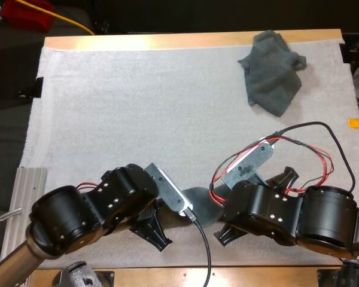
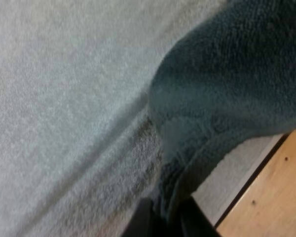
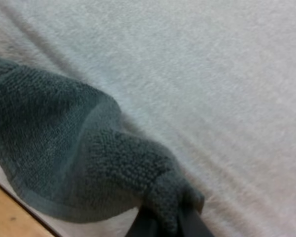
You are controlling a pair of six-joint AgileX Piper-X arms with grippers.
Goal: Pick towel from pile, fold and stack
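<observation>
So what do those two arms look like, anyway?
Both the left arm and right arm have rounded glossy-black joints with small screws and grey metal plates. Red and black wires loop over the right one. The fingers are black.

A white mat (image 1: 137,107) covers most of a wooden table (image 1: 167,40). A ribbed metal rail (image 1: 30,185) lies just beside the mat's near left edge.
</observation>
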